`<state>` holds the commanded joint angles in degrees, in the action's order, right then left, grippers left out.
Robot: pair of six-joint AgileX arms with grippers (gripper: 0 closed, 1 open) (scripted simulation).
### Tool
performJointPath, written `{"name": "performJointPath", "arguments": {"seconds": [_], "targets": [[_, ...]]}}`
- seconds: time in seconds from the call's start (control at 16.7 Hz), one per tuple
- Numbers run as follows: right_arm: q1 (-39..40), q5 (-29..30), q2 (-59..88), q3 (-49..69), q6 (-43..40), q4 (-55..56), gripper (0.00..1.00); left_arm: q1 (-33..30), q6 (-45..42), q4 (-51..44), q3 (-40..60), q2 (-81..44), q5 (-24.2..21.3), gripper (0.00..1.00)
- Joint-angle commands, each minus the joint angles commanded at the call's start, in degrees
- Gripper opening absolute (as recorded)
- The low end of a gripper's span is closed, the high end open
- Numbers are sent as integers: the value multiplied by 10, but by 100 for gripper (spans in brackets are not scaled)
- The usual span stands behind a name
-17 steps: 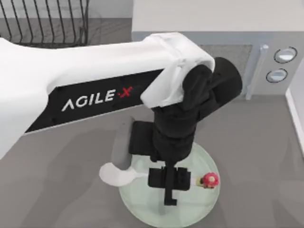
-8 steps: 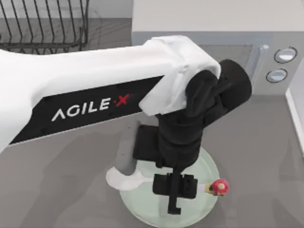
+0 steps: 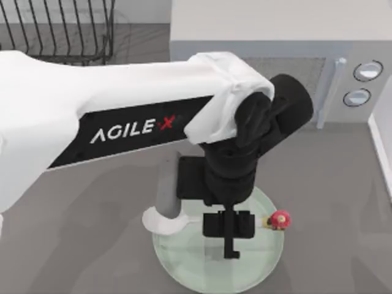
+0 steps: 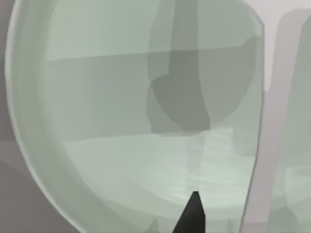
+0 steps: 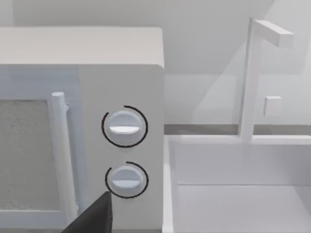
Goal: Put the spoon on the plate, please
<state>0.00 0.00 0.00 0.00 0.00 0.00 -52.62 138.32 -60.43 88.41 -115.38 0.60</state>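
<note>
- Spoon (image 3: 168, 222): it spans the plate (image 3: 184, 269) crosswise in the top view. The white bowl overhangs the plate's left rim, the handle passes under the left tool (image 3: 228, 236), and the red-and-white knob (image 3: 280, 219) sits at the right rim.
- Progress, as a judgement: the carry looks done, since the spoon is already over the plate. What you have left is the release and pulling the arm clear. You cannot tell from above whether the spoon rests on the plate or hangs just over it.
- Left tool: it points straight down over the middle of the plate, and its black fingers straddle the spoon's handle. They appear pinched on the handle, though the grip itself is hidden beneath the tool body.
- Left wrist view: pale green plate surface close up, with the plate's rim curving past grey worktop (image 4: 14, 194). One dark fingertip (image 4: 192, 213) shows low over the glaze, so the tool is close to the plate.
- Right arm: parked off to the right. Its wrist camera faces the microwave (image 5: 82, 136) dials and a white sink (image 5: 238, 184). You cannot tell the state of its tool.
- Risk, as a judgement: the bowl overhangs the rim, so the spoon may tip on release.
</note>
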Motion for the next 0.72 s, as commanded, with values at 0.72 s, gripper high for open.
{"name": "performJointPath", "arguments": {"seconds": [0.72], "targets": [[0, 0, 0, 0, 0, 0, 100, 20, 5, 37, -29, -49, 9, 8]]}}
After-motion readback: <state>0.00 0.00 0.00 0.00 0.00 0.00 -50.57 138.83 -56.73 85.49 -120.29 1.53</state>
